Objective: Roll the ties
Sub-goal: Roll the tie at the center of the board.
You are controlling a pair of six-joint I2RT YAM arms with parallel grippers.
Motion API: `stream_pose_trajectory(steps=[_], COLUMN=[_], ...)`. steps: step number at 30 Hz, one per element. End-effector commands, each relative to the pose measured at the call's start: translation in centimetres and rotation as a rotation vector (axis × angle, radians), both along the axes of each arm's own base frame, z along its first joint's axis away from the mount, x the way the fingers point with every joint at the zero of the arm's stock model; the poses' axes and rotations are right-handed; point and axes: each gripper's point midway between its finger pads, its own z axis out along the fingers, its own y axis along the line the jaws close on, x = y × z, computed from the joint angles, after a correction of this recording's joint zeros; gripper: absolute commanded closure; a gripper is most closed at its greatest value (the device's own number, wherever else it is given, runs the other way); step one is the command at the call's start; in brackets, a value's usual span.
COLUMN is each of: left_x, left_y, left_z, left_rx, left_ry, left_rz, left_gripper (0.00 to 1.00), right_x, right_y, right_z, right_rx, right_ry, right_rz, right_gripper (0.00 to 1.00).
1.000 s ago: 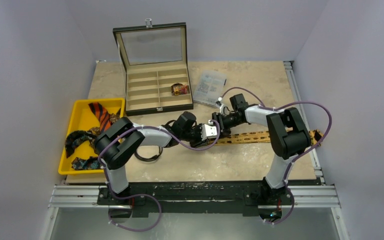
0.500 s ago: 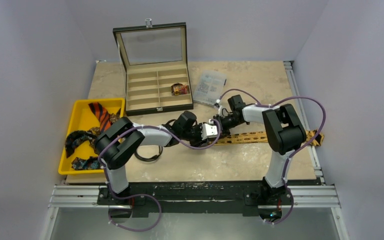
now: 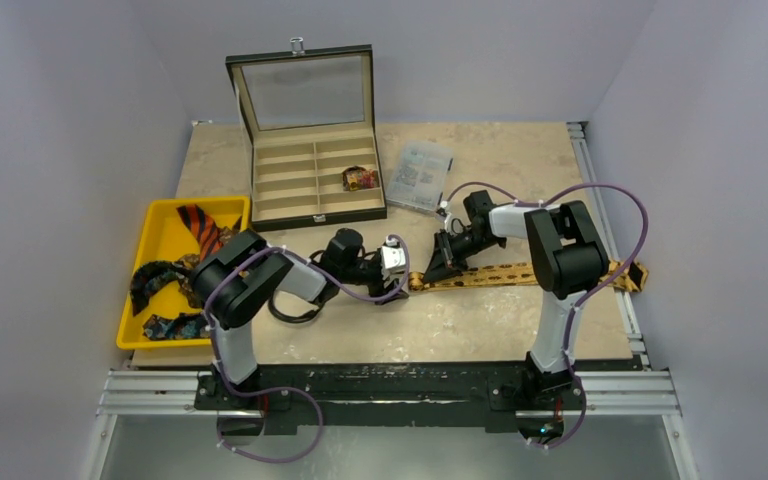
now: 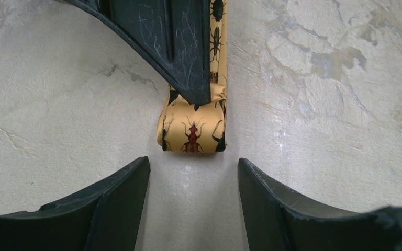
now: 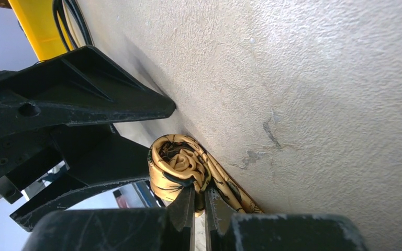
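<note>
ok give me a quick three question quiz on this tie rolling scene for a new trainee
1. True or false: the left gripper is clamped on the gold tie.
2. Which one pinches the tie's rolled end? A) left gripper B) right gripper C) neither
3. How many ties sit in the open box?

Key:
1. False. It stands open, apart from the tie.
2. B
3. One rolled tie.
</note>
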Motion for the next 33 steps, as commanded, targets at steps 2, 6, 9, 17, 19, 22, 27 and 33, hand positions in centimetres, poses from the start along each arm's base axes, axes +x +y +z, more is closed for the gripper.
stream_pose_trajectory(steps=[2,6,9,17,19,22,27,33], left_x=[-0.3,-0.1,0.0,-0.5,-1.0,-1.3,-1.2,-1.0], left_y=[-2.7,-4.1,-4.1,1.1,1.9,2.2,1.9,1.4], left_z=[0.5,-0.4,-0.8,-3.2,-3.5,-4.0,-4.0,-3.6], left_rx=[-0.106,-0.105,-0.077,0.189,0.232,0.290,0.338,0.355], left_ry=[0.017,0.025,0.023,0.000,0.010,0.036,0.042,0.053], left_rz=[-0.028,-0.015,0.000,0.049,0.048,0.052,0.054,0.055], left_gripper=[0.38,0.41,0.54,0.80,0.80,0.80,0.80,0.77], right_x=[-0.4,-0.1,0.4,2.2,2.3,1.6,0.4,0.6], right_y=[-3.4,-3.1,-2.5,-1.4,-1.3,-0.8,1.4,2.5], right_z=[-4.5,-4.5,-4.0,-0.1,1.6,4.0,5.5,3.4], right_rx=[-0.227,-0.210,-0.178,-0.093,-0.067,-0.013,0.061,0.039], right_ry=[-0.048,-0.061,-0.077,-0.187,-0.216,-0.234,-0.186,-0.158], right_rz=[0.042,0.055,0.059,0.086,0.085,0.072,0.017,0.009], right_gripper=[1.00,1.00,1.00,0.75,0.66,0.52,0.48,0.52])
